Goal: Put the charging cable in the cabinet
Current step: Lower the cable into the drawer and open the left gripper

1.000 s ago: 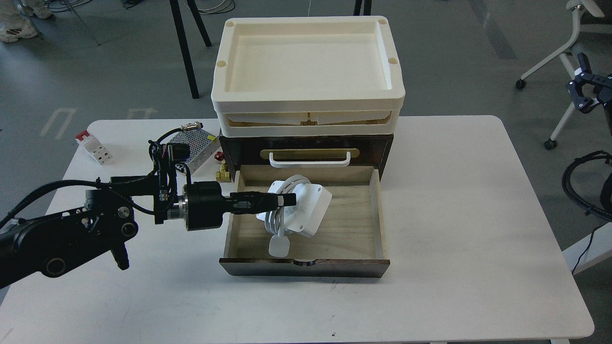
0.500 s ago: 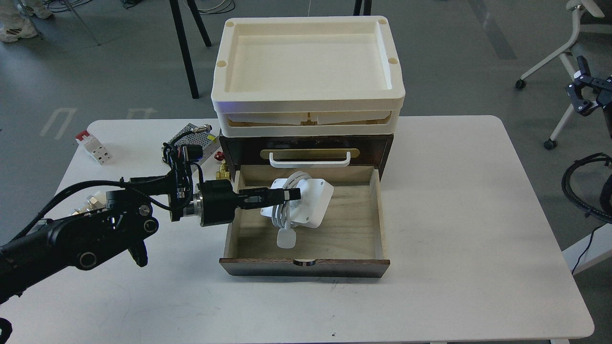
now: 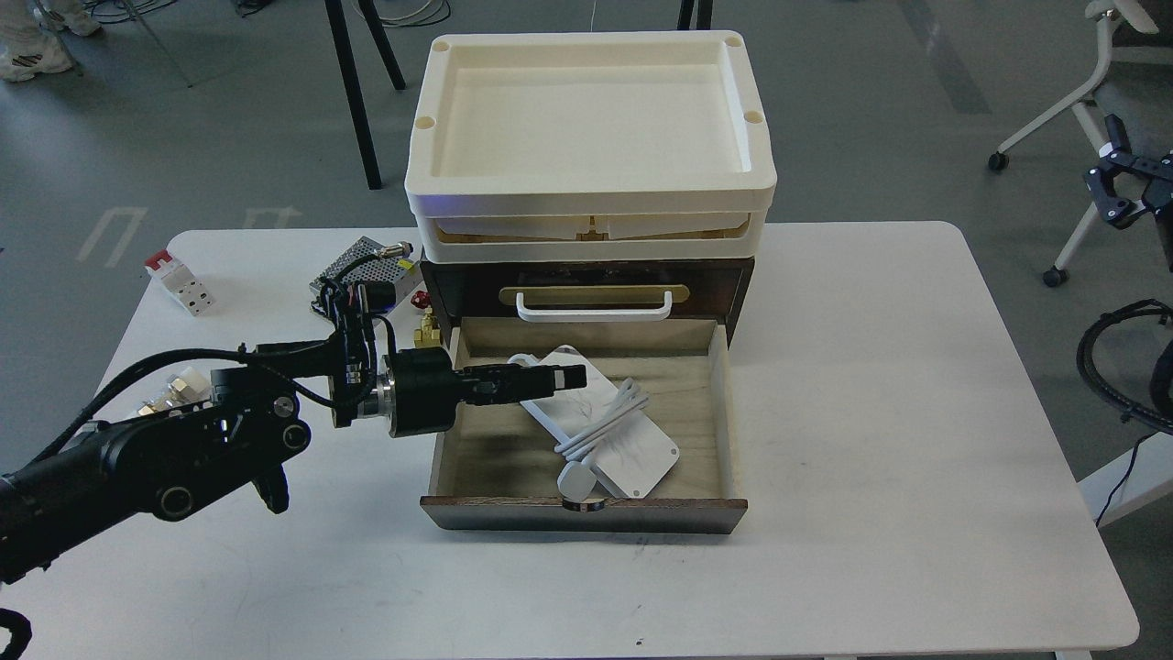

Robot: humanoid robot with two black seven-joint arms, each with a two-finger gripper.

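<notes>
The charging cable (image 3: 632, 449), a flat white block with a bundled white cord (image 3: 600, 423) and a white plug (image 3: 575, 478), lies flat inside the pulled-out pale wood drawer (image 3: 724, 412) of the dark brown cabinet (image 3: 586, 275). The plug rests against the drawer's front wall. My left gripper (image 3: 573, 376) reaches in from the left over the drawer's back left part, just above the block's far corner. It holds nothing and its fingers look slightly apart. My right gripper (image 3: 1113, 183) hangs in the air off the table's right edge, open and empty.
Cream trays (image 3: 586, 119) are stacked on the cabinet above a white handle (image 3: 591, 312). A silver perforated box (image 3: 362, 257), brass fittings (image 3: 426, 330) and a white block with a red end (image 3: 179, 282) lie on the white table (image 3: 916, 412) to the left.
The cable was held tilted over the drawer in my left gripper. It has dropped out of the gripper and now lies flat in the drawer. The left arm has shifted slightly right.
</notes>
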